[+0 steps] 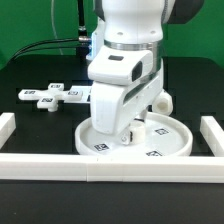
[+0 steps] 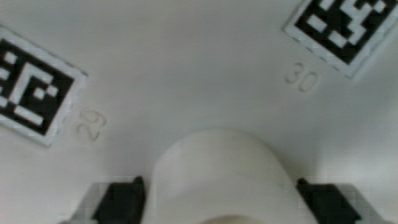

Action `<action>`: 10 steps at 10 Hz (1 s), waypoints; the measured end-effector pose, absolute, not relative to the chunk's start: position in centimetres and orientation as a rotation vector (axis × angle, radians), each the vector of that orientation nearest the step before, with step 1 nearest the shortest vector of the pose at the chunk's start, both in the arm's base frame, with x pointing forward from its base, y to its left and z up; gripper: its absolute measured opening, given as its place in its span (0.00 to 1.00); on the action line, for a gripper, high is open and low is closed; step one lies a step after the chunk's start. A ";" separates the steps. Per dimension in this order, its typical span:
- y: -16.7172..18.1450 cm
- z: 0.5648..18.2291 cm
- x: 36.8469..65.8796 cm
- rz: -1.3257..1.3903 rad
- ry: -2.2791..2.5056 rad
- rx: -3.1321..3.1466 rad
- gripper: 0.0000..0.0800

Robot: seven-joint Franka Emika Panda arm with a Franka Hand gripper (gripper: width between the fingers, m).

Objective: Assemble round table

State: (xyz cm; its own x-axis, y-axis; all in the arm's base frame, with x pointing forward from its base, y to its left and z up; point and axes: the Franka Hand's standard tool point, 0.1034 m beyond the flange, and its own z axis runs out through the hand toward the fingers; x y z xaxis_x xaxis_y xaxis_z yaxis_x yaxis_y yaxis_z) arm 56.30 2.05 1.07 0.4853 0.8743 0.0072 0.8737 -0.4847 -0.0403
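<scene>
Gripper (image 1: 127,131) (image 2: 217,203) is narrowed onto the post (image 2: 217,172). In the wrist view I see a dark finger (image 2: 118,201) pressed to one side of the rounded white body and its partner to the other, with no gap on either side. I read it as clamped on the post.

Arm pose: the arm (image 1: 128,40) comes straight down from above, wrist vertical, hand pointing at the table (image 1: 40,135) and centred over the disc (image 1: 172,138).

The post is partly hidden behind the hand in the exterior view. From the wrist camera it sits between the fingers with its long axis running along them, down toward the disc face, so upright. I cannot tell whether its lower end touches the disc.

The disc lies flat, rim up, near the front border rail (image 1: 110,167). Its face fills the wrist view (image 2: 196,70), showing two square tags (image 2: 29,84) and faint raised numbers.

The cross-shaped piece (image 1: 55,96) lies flat on the table toward the exterior view's left, apart from the disc, tags facing up.

More rails stand at both sides of the exterior view.
</scene>
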 end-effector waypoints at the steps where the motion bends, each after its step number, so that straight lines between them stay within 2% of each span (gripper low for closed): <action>1: 2.8 1.1 56.4 0.026 -1.574 -2.673 0.51; 3: 3.9 1.1 56.5 0.030 -1.561 -2.680 0.51; 7: 3.8 1.1 56.5 0.054 -1.551 -2.686 0.51; 9: 3.7 1.1 56.5 0.054 -1.549 -2.686 0.77; 10: 3.2 1.6 56.3 0.056 -1.541 -2.692 0.80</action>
